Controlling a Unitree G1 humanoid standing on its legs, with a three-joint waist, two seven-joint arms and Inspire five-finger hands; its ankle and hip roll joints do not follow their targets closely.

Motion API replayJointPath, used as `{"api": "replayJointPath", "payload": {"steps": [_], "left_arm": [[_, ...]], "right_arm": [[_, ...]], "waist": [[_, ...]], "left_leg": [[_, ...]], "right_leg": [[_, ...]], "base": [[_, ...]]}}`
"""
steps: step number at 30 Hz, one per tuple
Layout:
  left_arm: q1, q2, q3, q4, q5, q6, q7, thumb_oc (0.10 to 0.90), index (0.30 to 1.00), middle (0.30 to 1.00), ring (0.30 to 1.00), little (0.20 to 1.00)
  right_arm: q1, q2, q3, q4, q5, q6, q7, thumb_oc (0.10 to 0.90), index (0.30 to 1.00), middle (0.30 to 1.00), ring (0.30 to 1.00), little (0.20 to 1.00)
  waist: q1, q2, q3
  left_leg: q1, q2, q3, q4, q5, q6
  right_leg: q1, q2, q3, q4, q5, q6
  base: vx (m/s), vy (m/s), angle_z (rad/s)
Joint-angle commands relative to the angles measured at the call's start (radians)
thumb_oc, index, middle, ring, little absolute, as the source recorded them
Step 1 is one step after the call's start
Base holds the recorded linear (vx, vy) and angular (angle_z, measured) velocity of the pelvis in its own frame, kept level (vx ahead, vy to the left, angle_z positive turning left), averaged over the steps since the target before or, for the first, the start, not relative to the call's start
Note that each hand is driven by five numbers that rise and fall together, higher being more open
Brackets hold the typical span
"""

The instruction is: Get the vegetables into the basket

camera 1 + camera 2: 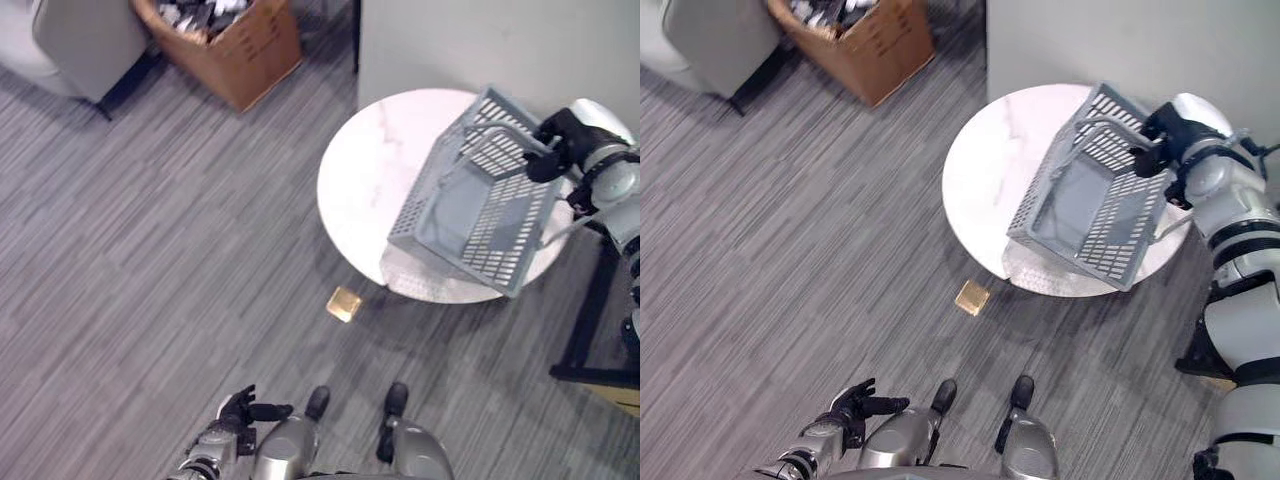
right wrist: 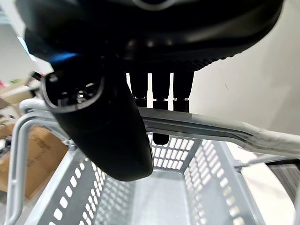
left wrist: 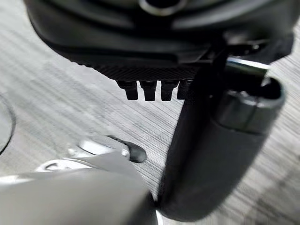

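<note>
A grey plastic basket (image 1: 470, 200) sits tilted on the round white marble table (image 1: 365, 160), its far end raised. My right hand (image 1: 560, 140) is at that raised end, with its fingers (image 2: 159, 93) curled over the basket's handle bar (image 2: 211, 129) and the thumb in front of it. The basket's floor (image 2: 154, 197) is bare. A small yellow-brown piece (image 1: 344, 303) lies on the carpet just in front of the table. My left hand (image 1: 238, 408) hangs low at the lower left, away from the table, fingers relaxed and holding nothing.
An open cardboard box (image 1: 235, 40) full of clutter stands on the carpet at the back. A grey chair (image 1: 80, 35) is at the back left. A pale wall panel (image 1: 480, 40) rises behind the table, and a black frame (image 1: 590, 320) stands to its right.
</note>
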Motion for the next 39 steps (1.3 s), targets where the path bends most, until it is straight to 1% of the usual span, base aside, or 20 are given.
{"api": "replayJointPath", "payload": {"steps": [1,5,6,10,11,14,15,16,17,21,22,23,25,28,31,35,36,37,38,39], "left_arm": [[0.148,0.029,-0.074,0.079,0.059,0.026,-0.015,0.9,1.0,1.0,1.0,1.0],[0.137,0.029,-0.059,0.091,0.078,0.034,-0.018,0.9,1.0,1.0,1.0,1.0],[0.137,0.029,-0.059,0.091,0.078,0.034,-0.018,0.9,1.0,1.0,1.0,1.0],[0.137,0.025,-0.052,0.091,0.083,0.036,-0.026,0.9,1.0,1.0,1.0,1.0],[0.132,0.023,-0.049,0.094,0.092,0.036,-0.028,0.9,1.0,1.0,1.0,1.0],[0.128,0.023,-0.044,0.096,0.104,0.041,-0.031,0.9,1.0,1.0,1.0,1.0],[0.126,0.022,-0.042,0.095,0.109,0.041,-0.031,0.9,1.0,1.0,1.0,1.0],[0.122,0.017,-0.041,0.089,0.117,0.04,-0.033,0.9,1.0,1.0,1.0,1.0],[0.122,0.018,-0.042,0.089,0.117,0.04,-0.033,0.9,1.0,1.0,1.0,1.0],[0.12,0.006,-0.039,0.076,0.144,0.04,-0.039,0.9,1.0,1.0,1.0,1.0],[0.121,0.003,-0.04,0.072,0.149,0.039,-0.042,0.9,1.0,1.0,1.0,1.0],[0.119,-0.003,-0.043,0.064,0.166,0.038,-0.045,0.9,1.0,1.0,1.0,1.0],[0.12,-0.003,-0.043,0.062,0.172,0.038,-0.046,0.9,1.0,1.0,1.0,1.0],[0.118,-0.011,-0.047,0.052,0.185,0.039,-0.052,0.9,1.0,1.0,1.0,1.0],[0.118,-0.015,-0.047,0.042,0.194,0.039,-0.055,0.9,1.0,1.0,1.0,1.0],[0.115,-0.013,-0.043,0.044,0.208,0.044,-0.055,0.9,1.0,1.0,1.0,1.0],[0.112,-0.017,-0.038,0.049,0.209,0.048,-0.052,0.9,1.0,1.0,1.0,1.0],[0.112,-0.017,-0.039,0.048,0.211,0.05,-0.053,0.9,1.0,1.0,1.0,1.0],[0.109,-0.018,-0.039,0.046,0.209,0.052,-0.048,0.9,1.0,1.0,1.0,1.0],[0.109,-0.016,-0.038,0.049,0.209,0.055,-0.048,0.9,1.0,1.0,1.0,1.0]], "right_arm": [[-0.068,-0.086,0.023,-0.057,0.0,-0.031,-0.036,0.4,0.3,0.3,0.3,0.3],[-0.068,-0.088,0.053,-0.162,0.016,-0.025,0.014,0.4,0.3,0.3,0.3,0.3],[-0.067,-0.088,0.053,-0.162,0.016,-0.025,0.014,0.4,0.3,0.3,0.3,0.3],[-0.039,-0.093,0.052,-0.248,0.049,-0.023,0.052,0.4,0.3,0.3,0.3,0.3],[-0.019,-0.103,0.059,-0.304,0.059,-0.024,0.073,0.4,0.3,0.3,0.3,0.3],[0.029,-0.117,0.042,-0.37,0.072,-0.024,0.095,0.4,0.3,0.3,0.3,0.3],[0.06,-0.126,0.027,-0.4,0.079,-0.021,0.102,0.4,0.3,0.3,0.3,0.3],[0.138,-0.142,-0.021,-0.474,0.102,-0.023,0.115,0.4,0.3,0.3,0.3,0.3],[0.142,-0.143,-0.024,-0.475,0.101,-0.023,0.115,0.4,0.3,0.3,0.3,0.3],[0.317,-0.168,-0.128,-0.614,0.138,-0.026,0.149,0.4,0.3,0.3,0.3,0.3],[0.349,-0.168,-0.148,-0.629,0.14,-0.027,0.154,0.4,0.3,0.3,0.3,0.3],[0.421,-0.169,-0.187,-0.657,0.142,-0.029,0.165,0.4,0.3,0.3,0.3,0.3],[0.459,-0.174,-0.213,-0.677,0.146,-0.025,0.176,0.4,0.3,0.3,0.3,0.3],[0.6,-0.16,-0.302,-0.695,0.136,-0.024,0.181,0.4,0.3,0.3,0.3,0.3],[0.762,-0.113,-0.394,-0.666,0.114,-0.018,0.181,0.4,0.3,0.3,0.3,0.3],[0.894,-0.03,-0.458,-0.575,0.056,-0.004,0.167,0.4,0.3,0.3,0.3,0.3],[0.957,0.043,-0.487,-0.494,0.037,-0.001,0.142,0.4,0.3,0.3,0.3,0.3],[0.976,0.075,-0.493,-0.445,0.012,0.006,0.13,0.4,0.3,0.3,0.3,0.3],[1.0,0.162,-0.497,-0.322,-0.017,0.016,0.086,0.4,0.3,0.3,0.3,0.3],[1.004,0.195,-0.488,-0.262,-0.044,0.018,0.076,0.4,0.3,0.3,0.3,0.3]], "waist": [[0.004,-0.057,-0.17],[-0.023,-0.074,-0.21],[-0.021,-0.074,-0.21],[-0.041,-0.08,-0.232],[-0.053,-0.081,-0.24],[-0.061,-0.081,-0.247],[-0.067,-0.08,-0.248],[-0.085,-0.074,-0.251],[-0.084,-0.075,-0.251],[-0.111,-0.062,-0.253],[-0.114,-0.06,-0.252],[-0.124,-0.052,-0.251],[-0.129,-0.05,-0.25],[-0.145,-0.04,-0.248],[-0.16,-0.031,-0.243],[-0.164,-0.023,-0.239],[-0.166,-0.022,-0.237],[-0.167,-0.021,-0.234],[-0.165,-0.019,-0.233],[-0.164,-0.02,-0.231]], "left_leg": [[-0.025,0.017,0.037,-0.085,0.039,0.022],[0.017,0.021,0.114,-0.085,0.009,0.045],[0.017,0.022,0.116,-0.085,0.008,0.045],[0.039,0.024,0.177,-0.085,-0.009,0.052],[0.045,0.026,0.211,-0.085,-0.015,0.053],[0.053,0.028,0.236,-0.085,-0.02,0.053],[0.057,0.028,0.243,-0.085,-0.022,0.054],[0.066,0.028,0.26,-0.085,-0.027,0.055],[0.066,0.028,0.261,-0.085,-0.028,0.055],[0.077,0.031,0.309,-0.085,-0.038,0.06],[0.08,0.031,0.318,-0.085,-0.04,0.061],[0.084,0.032,0.341,-0.085,-0.043,0.062],[0.084,0.032,0.347,-0.085,-0.044,0.062],[0.088,0.033,0.361,-0.085,-0.047,0.062],[0.091,0.033,0.366,-0.085,-0.048,0.063],[0.091,0.035,0.364,-0.085,-0.048,0.064],[0.09,0.034,0.358,-0.085,-0.048,0.065],[0.091,0.034,0.356,-0.085,-0.048,0.066],[0.091,0.032,0.352,-0.085,-0.048,0.068],[0.092,0.033,0.348,-0.085,-0.048,0.068]], "right_leg": [[-0.013,0.035,0.083,0.153,-0.156,0.017],[0.002,0.047,0.164,0.118,-0.124,0.03],[0.002,0.047,0.166,0.118,-0.124,0.03],[0.009,0.056,0.223,0.079,-0.095,0.039],[0.008,0.061,0.248,0.063,-0.083,0.045],[0.012,0.064,0.264,0.055,-0.078,0.048],[0.013,0.065,0.27,0.054,-0.076,0.047],[0.015,0.067,0.286,0.05,-0.073,0.049],[0.015,0.068,0.286,0.05,-0.073,0.049],[0.007,0.078,0.332,0.039,-0.061,0.053],[0.006,0.08,0.341,0.036,-0.058,0.055],[0.002,0.086,0.359,0.03,-0.053,0.058],[0.002,0.087,0.365,0.028,-0.051,0.06],[0.006,0.09,0.375,0.019,-0.048,0.062],[0.009,0.093,0.381,0.014,-0.045,0.063],[0.014,0.09,0.373,0.008,-0.047,0.06],[0.019,0.089,0.369,0.004,-0.047,0.058],[0.023,0.089,0.368,0.004,-0.048,0.058],[0.026,0.089,0.366,0.002,-0.047,0.056],[0.03,0.088,0.362,0.0,-0.048,0.055]], "base": [[0.03,0.028,-0.42],[0.0,0.03,-0.69],[0.0,0.012,-0.62],[-0.02,0.016,-0.43],[-0.04,0.011,-0.69],[-0.02,0.0,-0.6],[-0.02,0.002,-0.21],[-0.01,0.005,-0.15],[-0.02,0.004,-0.19],[-0.02,-0.001,-0.32],[-0.02,-0.006,-0.24],[-0.01,-0.008,-0.39],[-0.01,-0.003,-0.53],[0.0,-0.002,-0.31],[0.0,-0.008,-0.04],[0.0,-0.007,-0.02],[0.0,-0.024,0.09],[0.0,-0.034,0.1],[0.01,-0.03,0.06],[0.02,-0.033,0.04]]}}
